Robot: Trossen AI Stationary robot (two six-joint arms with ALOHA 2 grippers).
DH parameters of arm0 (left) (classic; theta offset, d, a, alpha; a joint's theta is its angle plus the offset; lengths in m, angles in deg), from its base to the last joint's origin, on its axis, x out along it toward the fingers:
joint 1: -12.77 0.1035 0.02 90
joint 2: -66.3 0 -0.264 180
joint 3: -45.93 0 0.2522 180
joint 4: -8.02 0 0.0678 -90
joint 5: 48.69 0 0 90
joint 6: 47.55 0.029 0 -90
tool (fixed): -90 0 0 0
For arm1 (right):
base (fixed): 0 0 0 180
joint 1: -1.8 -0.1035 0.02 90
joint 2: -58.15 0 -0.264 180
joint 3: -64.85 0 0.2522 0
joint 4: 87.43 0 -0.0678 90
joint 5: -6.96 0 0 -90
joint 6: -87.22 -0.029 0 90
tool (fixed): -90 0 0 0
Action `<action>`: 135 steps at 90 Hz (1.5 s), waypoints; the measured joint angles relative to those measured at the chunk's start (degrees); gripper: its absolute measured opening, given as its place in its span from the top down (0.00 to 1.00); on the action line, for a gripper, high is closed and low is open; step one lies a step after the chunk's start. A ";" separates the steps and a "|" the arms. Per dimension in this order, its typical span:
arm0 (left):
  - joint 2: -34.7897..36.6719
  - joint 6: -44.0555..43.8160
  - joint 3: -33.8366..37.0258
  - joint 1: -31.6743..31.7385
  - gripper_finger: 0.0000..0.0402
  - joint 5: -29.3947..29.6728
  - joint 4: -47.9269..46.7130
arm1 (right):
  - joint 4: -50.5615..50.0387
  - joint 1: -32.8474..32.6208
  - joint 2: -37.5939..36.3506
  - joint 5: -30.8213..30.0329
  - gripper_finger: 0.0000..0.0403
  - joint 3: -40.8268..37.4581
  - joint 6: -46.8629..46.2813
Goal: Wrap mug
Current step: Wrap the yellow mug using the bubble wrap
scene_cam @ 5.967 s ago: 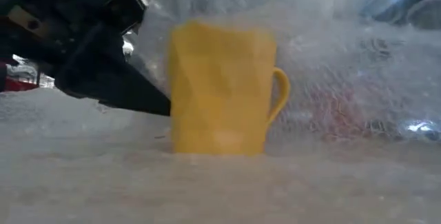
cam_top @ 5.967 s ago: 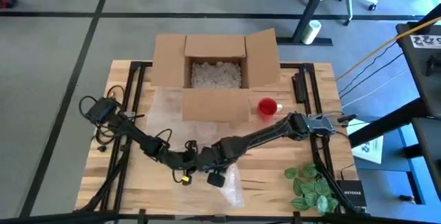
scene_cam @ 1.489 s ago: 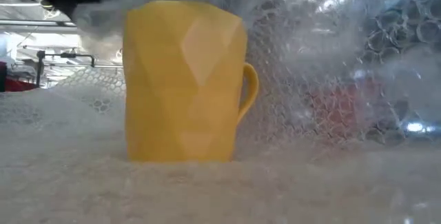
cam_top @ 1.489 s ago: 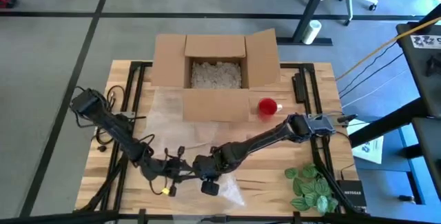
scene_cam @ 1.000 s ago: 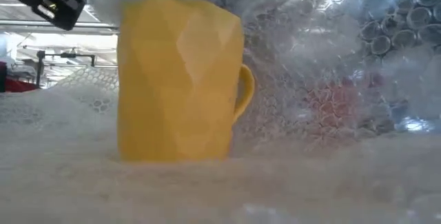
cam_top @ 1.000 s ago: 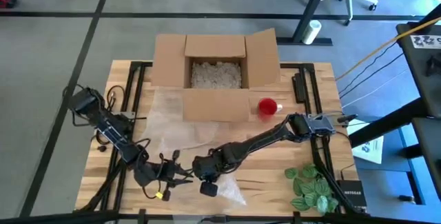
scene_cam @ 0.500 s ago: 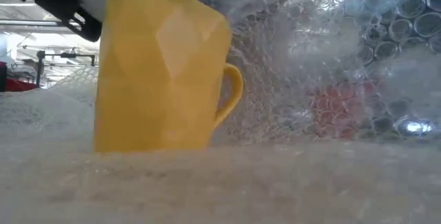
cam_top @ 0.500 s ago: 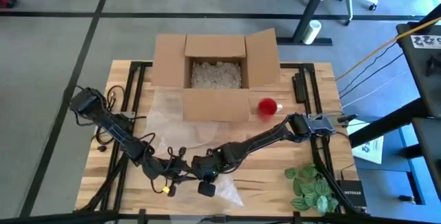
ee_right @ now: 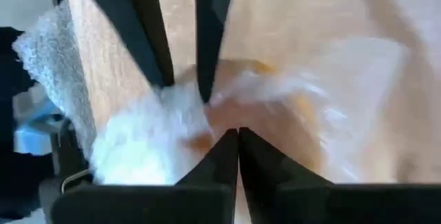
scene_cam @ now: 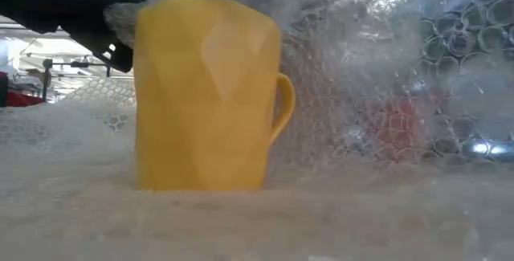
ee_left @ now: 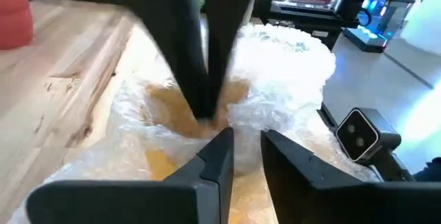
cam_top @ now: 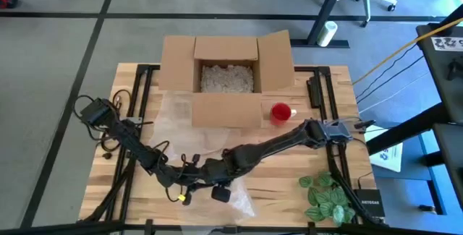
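From above, the mug (cam_top: 179,195) shows only as a small yellow speck beneath the two arms and the bubble wrap (cam_top: 239,197). In the left wrist view it is a blurred yellow patch under wrap. The table-level view cuts off the left pincer (scene_cam: 80,8) at the top edge.

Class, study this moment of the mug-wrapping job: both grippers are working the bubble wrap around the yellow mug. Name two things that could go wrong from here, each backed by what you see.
1. The yellow mug stands upright on soft bubble wrap; a pull on the sheet by the right gripper, pinched shut on it, could tip the mug.
2. The left gripper and the right one work very close together at the table's front edge; they may collide, or push the bundle off.
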 joint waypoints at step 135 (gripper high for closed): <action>0.00 -1.25 0.07 -0.39 0.86 -0.70 -0.95 | 14.80 -7.33 -3.33 -20.08 1.00 -9.35 -7.34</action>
